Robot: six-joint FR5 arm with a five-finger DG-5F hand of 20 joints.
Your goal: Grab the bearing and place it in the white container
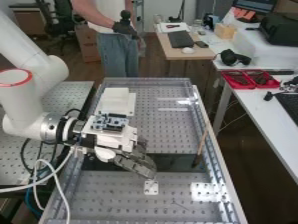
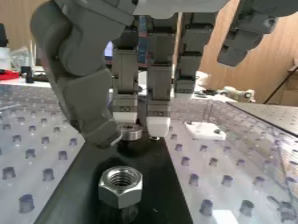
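Note:
In the high view the hand (image 1: 138,162) is low over the dark strip crossing the perforated bench, its fingers extended. The white container (image 1: 116,102) is beyond it, partly behind the arm's wrist. In the wrist view the hand (image 2: 125,82) hangs with its fingers nearly straight. The small metal ring of the bearing (image 2: 130,131) is on the dark strip between the thumb's tip and the white-tipped fingers, close to both; whether they touch it I cannot tell.
A hex nut (image 2: 120,186) lies flat on the dark strip (image 2: 73,197), apart from the bearing. Beside the strip is a small white plate with thin pins (image 2: 205,131). A wooden stick (image 1: 200,148) leans near the bench's right rail (image 1: 216,150).

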